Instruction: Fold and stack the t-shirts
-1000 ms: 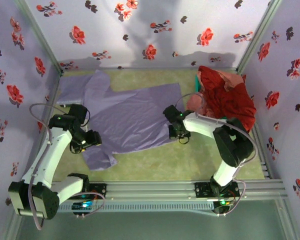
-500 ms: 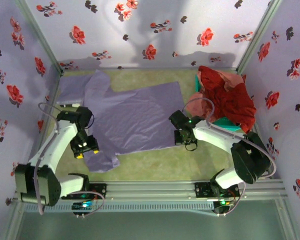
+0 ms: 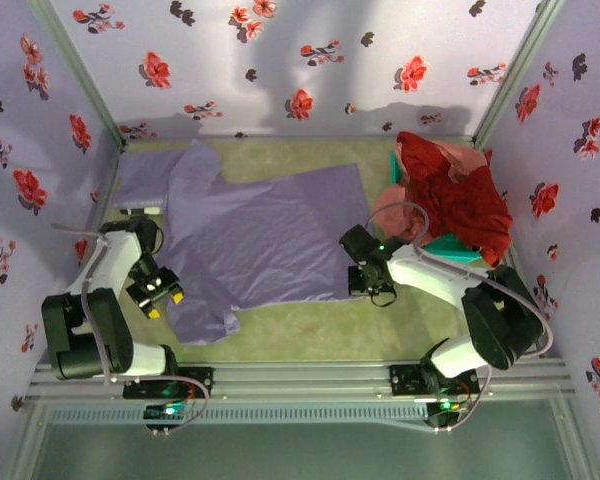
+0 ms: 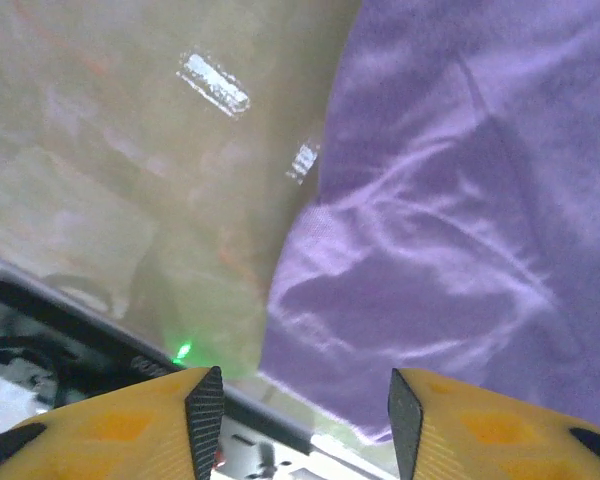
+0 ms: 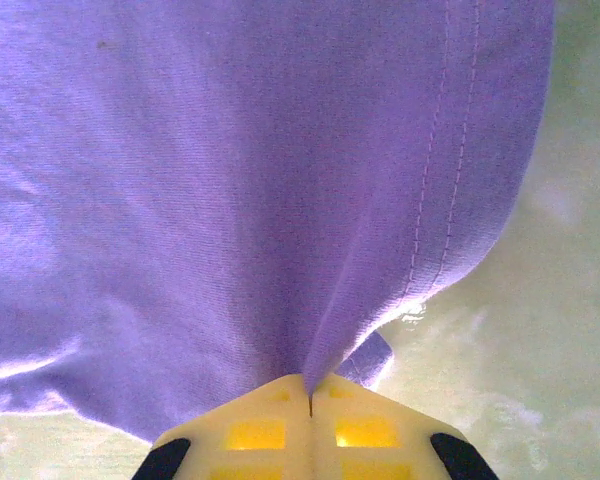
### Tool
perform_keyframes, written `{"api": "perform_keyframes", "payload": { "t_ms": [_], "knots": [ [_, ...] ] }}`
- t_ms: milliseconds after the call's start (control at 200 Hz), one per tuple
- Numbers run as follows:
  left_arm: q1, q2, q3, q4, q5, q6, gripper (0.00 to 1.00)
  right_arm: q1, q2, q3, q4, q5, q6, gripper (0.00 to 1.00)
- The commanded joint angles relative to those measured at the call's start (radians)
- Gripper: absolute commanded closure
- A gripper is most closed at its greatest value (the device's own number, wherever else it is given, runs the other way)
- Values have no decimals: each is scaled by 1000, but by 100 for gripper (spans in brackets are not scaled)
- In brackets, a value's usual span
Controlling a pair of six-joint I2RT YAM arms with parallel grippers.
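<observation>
A lavender t-shirt (image 3: 265, 235) lies spread flat on the green table, one sleeve (image 3: 200, 320) pointing toward the near edge. My right gripper (image 3: 368, 280) is at the shirt's near right hem corner, shut on a pinch of the lavender fabric (image 5: 280, 200); the cloth runs up from the closed fingers (image 5: 310, 385). My left gripper (image 3: 158, 292) hovers just left of that sleeve, open with nothing between its yellow fingers (image 4: 300, 400); the sleeve (image 4: 450, 250) lies ahead and to the right. Red and pink t-shirts (image 3: 450, 190) are heaped at the right.
The red and pink heap fills a teal basket (image 3: 445, 243) by the right wall. More lavender cloth (image 3: 145, 178) reaches into the back left corner. A metal rail (image 3: 310, 380) runs along the near edge. Flowered walls close in on three sides.
The left arm has swung back toward the left wall, off the shirt's edge, with its jaws narrowing. The right gripper pulled the hem corner slightly right and nearer, then held.
</observation>
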Motion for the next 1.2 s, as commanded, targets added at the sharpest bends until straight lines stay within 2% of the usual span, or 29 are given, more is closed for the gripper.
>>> {"api": "perform_keyframes", "payload": {
  "t_ms": [0, 210, 440, 585, 715, 815, 880, 950, 1195],
  "knots": [
    [9, 13, -9, 87, 69, -87, 49, 8, -29, -1, 12, -25, -8, 100],
    [19, 68, -84, 116, 74, -75, 52, 8, -29, 29, 2, -29, -10, 100],
    [4, 111, -79, 98, 0, -72, 54, 9, -35, 26, -5, -26, 0, 100],
    [6, 135, -151, 180, 39, -119, 54, 9, -42, 23, -9, -20, 2, 100],
    [-5, 140, -203, 246, 59, -144, 58, 8, -52, 24, -20, -14, 8, 100],
    [-7, 116, -201, 246, 41, -145, 68, 9, -74, 14, -27, -11, 14, 100],
    [-7, 91, -197, 241, 39, -133, 86, 10, -85, 7, -39, -7, 16, 100],
    [-8, 49, -181, 212, 22, -126, 100, 10, -104, -5, -53, -3, 21, 100],
    [-9, -173, -110, 63, -49, -131, 100, 55, -191, -85, -88, 4, 104, 100]
  ]
}}
